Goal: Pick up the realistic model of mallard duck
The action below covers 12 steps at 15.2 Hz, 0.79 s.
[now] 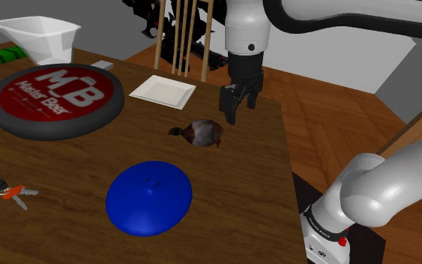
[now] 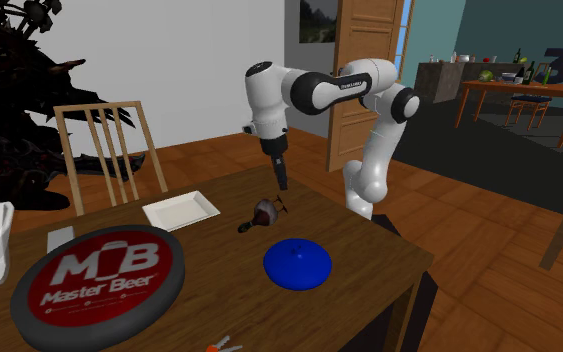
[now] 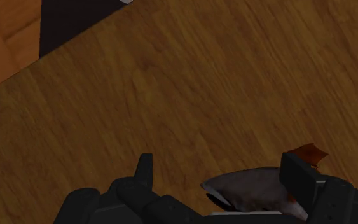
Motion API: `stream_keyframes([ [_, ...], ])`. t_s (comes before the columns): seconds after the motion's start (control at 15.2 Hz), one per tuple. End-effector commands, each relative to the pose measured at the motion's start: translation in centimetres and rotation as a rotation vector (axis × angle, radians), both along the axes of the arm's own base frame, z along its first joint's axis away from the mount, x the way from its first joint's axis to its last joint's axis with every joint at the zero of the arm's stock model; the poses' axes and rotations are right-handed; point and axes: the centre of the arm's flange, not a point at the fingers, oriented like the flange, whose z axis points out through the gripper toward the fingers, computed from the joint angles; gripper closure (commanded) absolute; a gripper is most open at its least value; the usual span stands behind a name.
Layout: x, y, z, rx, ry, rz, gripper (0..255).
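On the table (image 1: pixel 261 187), shoulder view: duck (image 1: pixel 202 133) lies on its side on the wood, not lifted. Claw (image 1: pixel 237 109) hangs above the surface, just beside the duck toward the view's upper right, pointing down. Fingers apart, nothing in them. No contact with the duck.

Second exterior view: same story. Claw (image 2: pixel 281 180) is above the table (image 2: pixel 369 250), duck (image 2: pixel 264 213) below it and slightly to the view's left. Clear air between fingertips and duck.

Wrist view: both fingers stand well apart, so the claw is wide open and empty. Duck (image 3: pixel 247 188) shows between them, closer to one finger than the other, its orange bit poking out next to that finger. Bare table (image 3: pixel 171 95) beyond.

Status, my read: approach mostly done, rough alignment over the duck is there. Not yet done: centre the duck between the fingers, descend, close, lift. Grasp itself not started. Off-centre offset is the thing to fix before going down, otherwise one finger may land on the body.
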Motion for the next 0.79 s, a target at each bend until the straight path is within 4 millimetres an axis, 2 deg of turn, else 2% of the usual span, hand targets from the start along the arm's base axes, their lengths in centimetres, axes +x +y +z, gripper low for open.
stream_keyframes([
  [0.0,0.8,2.6,-0.1,-0.001,0.016,0.014,0],
  [0.2,1.8,6.6,-0.3,-0.005,0.039,0.036,0],
  [0.26,1.9,7.1,-0.3,-0.005,0.042,0.038,0],
  [0.73,1.9,7.1,-4.3,-0.005,0.042,0.038,0],
])
